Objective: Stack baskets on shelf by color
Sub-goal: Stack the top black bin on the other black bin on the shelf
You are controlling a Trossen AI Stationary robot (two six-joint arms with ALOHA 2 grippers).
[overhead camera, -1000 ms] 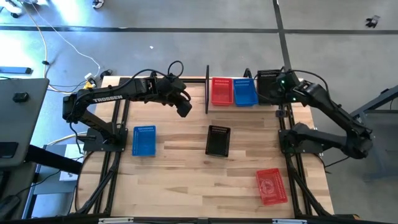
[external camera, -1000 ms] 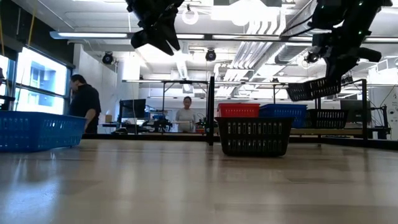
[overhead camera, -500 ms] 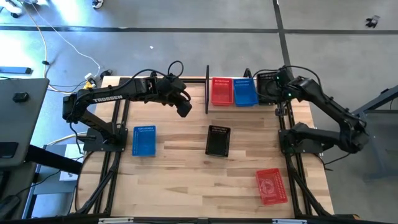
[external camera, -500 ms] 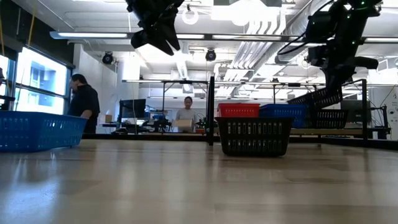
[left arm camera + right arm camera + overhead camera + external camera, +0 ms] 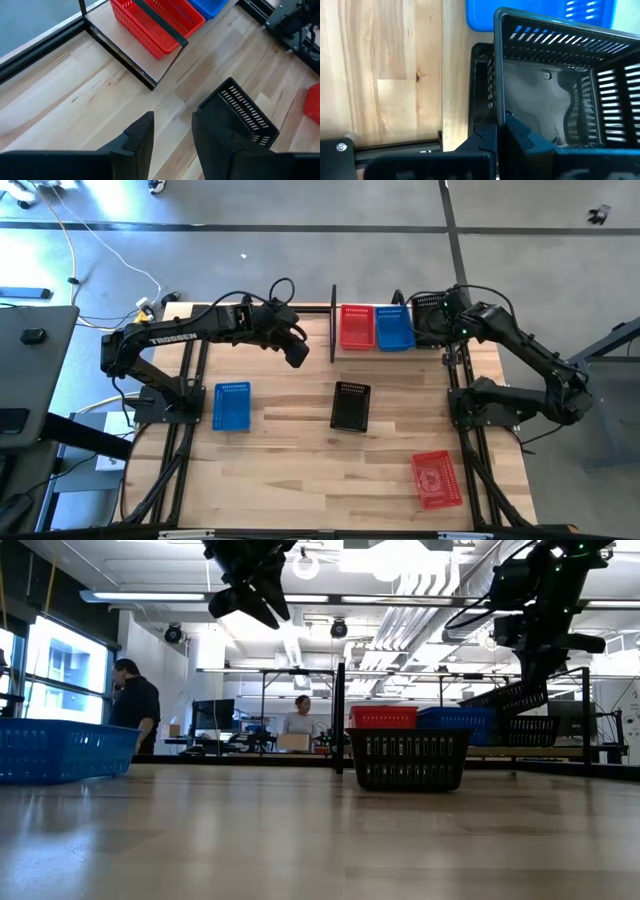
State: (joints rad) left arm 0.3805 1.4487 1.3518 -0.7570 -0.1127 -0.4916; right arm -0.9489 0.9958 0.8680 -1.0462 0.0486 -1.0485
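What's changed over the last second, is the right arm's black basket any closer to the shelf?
Yes. The right hand, shut on a black basket, has carried it down and in toward the shelf, so it now hangs tilted just above the black basket already there. Nothing was let go. The left hand stays raised and empty; the baskets on the table have not moved.

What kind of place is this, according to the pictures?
Probably a robotics lab or workshop: two robot arms are mounted at a wooden table, the ceiling behind shows bare pipes and ducts, and two people stand among workbenches.
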